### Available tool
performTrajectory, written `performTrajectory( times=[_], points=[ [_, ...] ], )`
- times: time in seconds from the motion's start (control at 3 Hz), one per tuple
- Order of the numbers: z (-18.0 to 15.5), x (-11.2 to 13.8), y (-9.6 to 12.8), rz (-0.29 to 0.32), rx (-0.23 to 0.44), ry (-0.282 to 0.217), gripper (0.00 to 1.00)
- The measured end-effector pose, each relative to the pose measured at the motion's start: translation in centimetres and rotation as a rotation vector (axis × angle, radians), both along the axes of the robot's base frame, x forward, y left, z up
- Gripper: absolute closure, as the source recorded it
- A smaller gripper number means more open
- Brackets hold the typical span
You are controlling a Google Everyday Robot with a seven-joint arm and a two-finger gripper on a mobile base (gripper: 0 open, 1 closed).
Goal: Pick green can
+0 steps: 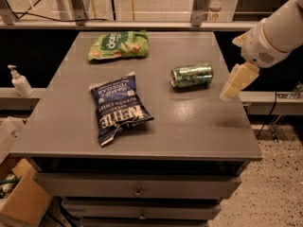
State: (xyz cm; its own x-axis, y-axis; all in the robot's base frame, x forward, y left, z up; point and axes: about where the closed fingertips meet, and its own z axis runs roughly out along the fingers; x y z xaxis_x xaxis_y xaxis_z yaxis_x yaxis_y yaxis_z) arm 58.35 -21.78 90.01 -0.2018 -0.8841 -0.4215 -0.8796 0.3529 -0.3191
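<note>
Filling most of the view, the grey table [189, 126] has drawers [137, 191] under its top and carries three things. The white robot arm [277, 30] enters from the 2 o'clock corner of the view and hangs over the table's right edge.

The dark blue chip bag [118, 109] is the largest item. It lies flat just to the 8 o'clock side of the table's centre, with its lettering upside down to the camera. The flat green snack bag [118, 45] lies toward 11 o'clock, near the far edge.

The green can [191, 75] lies on its side at about 2 o'clock from the table's centre, well apart from both bags. Its long axis runs roughly from 9 to 3 o'clock, with the 3 o'clock end tipped slightly toward the far edge. The silver end at 9 o'clock turns partly toward the camera. Its body is shiny metallic green, mottled with lighter green patches.

The cream-coloured gripper [239, 82] hangs at the 3 o'clock side of the can, near it but not touching, above the table's right edge. It grasps nothing, and it is wide open.

A small white pump bottle [19, 82] stands on a ledge off the table at 9 o'clock.
</note>
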Motion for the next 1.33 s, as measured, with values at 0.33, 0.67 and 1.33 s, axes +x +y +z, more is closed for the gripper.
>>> performTrajectory(
  times=[0.33,0.67,1.33],
  points=[
    [-1.4,3.2,0.3,-0.01,0.074,0.001,0.0],
    [-2.7,5.5,1.2,-0.012,0.128,0.014,0.0],
    [-5.2,7.9,3.4,0.01,0.209,0.05,0.0]
  ],
)
